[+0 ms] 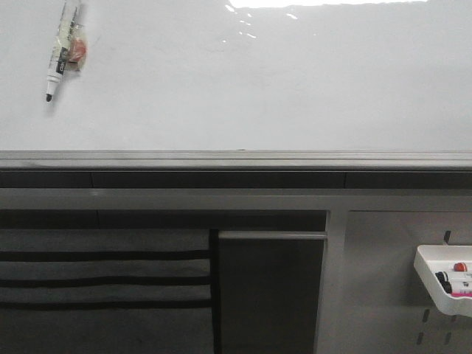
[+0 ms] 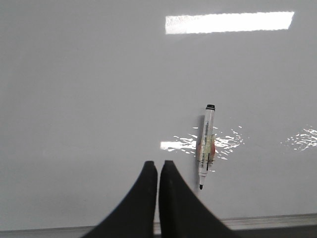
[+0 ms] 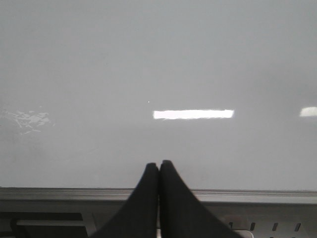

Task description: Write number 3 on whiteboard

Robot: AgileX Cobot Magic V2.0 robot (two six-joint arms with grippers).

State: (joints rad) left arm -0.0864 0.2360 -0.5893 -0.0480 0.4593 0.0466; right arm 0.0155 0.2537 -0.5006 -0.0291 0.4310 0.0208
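The whiteboard (image 1: 258, 81) fills the upper half of the front view, glossy and bare, and no number 3 shows on it. A white marker (image 1: 63, 46) with a black tip lies uncapped on the board at the far left. In the left wrist view the same marker (image 2: 206, 144) lies just beside my left gripper (image 2: 158, 163), which is shut and holds nothing. My right gripper (image 3: 159, 164) is shut too and empty, over the whiteboard (image 3: 158, 74) near its grey rail (image 3: 74, 193). Neither gripper appears in the front view.
A grey metal rail (image 1: 236, 158) runs along the board's near edge. Below it stand a dark frame and a slatted panel (image 1: 103, 280). A small white tray (image 1: 446, 280) with markers hangs at the lower right.
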